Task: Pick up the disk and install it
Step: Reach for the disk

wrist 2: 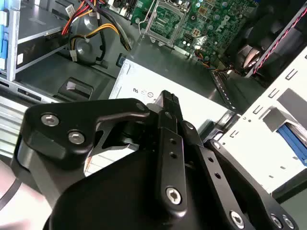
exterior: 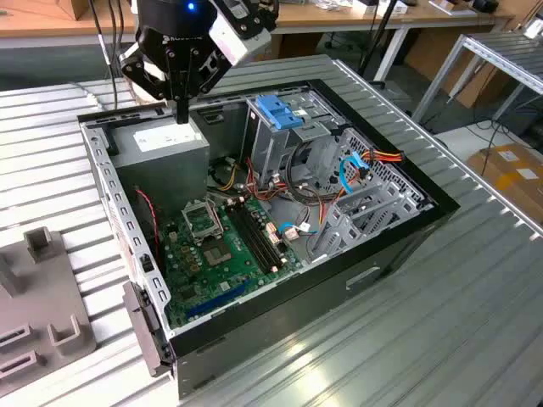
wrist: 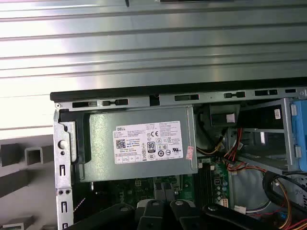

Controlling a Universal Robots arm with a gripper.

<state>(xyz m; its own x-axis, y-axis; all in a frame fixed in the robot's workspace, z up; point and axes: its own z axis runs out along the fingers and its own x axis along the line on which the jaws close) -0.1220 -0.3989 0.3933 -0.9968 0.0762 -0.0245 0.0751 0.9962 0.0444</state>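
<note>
the disk [wrist 2: 293, 141] shows a blue edge beyond the case wall [wrist 2: 268, 103].

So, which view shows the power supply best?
The first wrist view: the power supply lies face-on, its labelled side whole. The exterior view shows it slanted below the gripper; the second wrist view, partly behind it.

One open computer case [exterior: 386, 250], one power supply [exterior: 161, 146], one motherboard [exterior: 216, 254], one gripper [exterior: 181, 114].
</note>
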